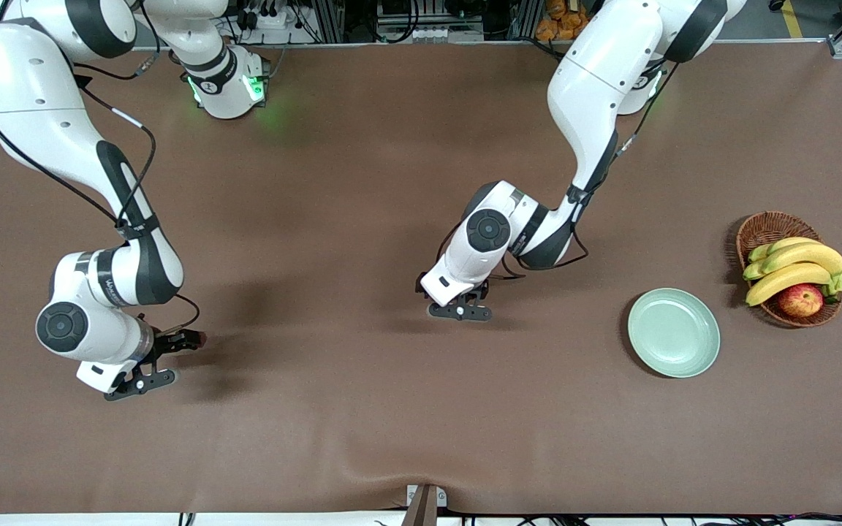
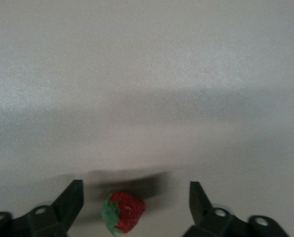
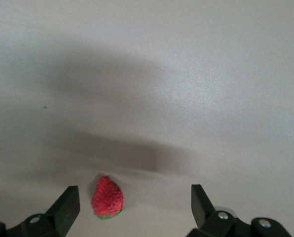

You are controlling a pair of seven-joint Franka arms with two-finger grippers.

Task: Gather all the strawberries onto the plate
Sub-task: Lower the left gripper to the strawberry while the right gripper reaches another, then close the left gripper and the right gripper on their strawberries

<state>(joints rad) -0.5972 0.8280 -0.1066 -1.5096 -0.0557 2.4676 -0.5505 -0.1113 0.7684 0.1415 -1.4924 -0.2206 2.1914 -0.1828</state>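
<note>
A small red strawberry (image 2: 125, 212) with a green cap lies on the brown cloth between the fingers of my left gripper (image 2: 135, 185), nearer one finger and touching neither. That gripper (image 1: 459, 310) is open, low over the middle of the table. A second strawberry (image 3: 107, 198) lies between the wide-open fingers of my right gripper (image 3: 134, 188), close to one finger. That gripper (image 1: 142, 381) is low over the cloth toward the right arm's end. The arms' hands hide both berries in the front view. The pale green plate (image 1: 673, 332) sits empty toward the left arm's end.
A brown wicker basket (image 1: 761, 230) beside the plate holds bananas (image 1: 794, 267) and a red-yellow apple (image 1: 799, 299). The brown cloth lies flat at its edge nearest the front camera (image 1: 421, 475).
</note>
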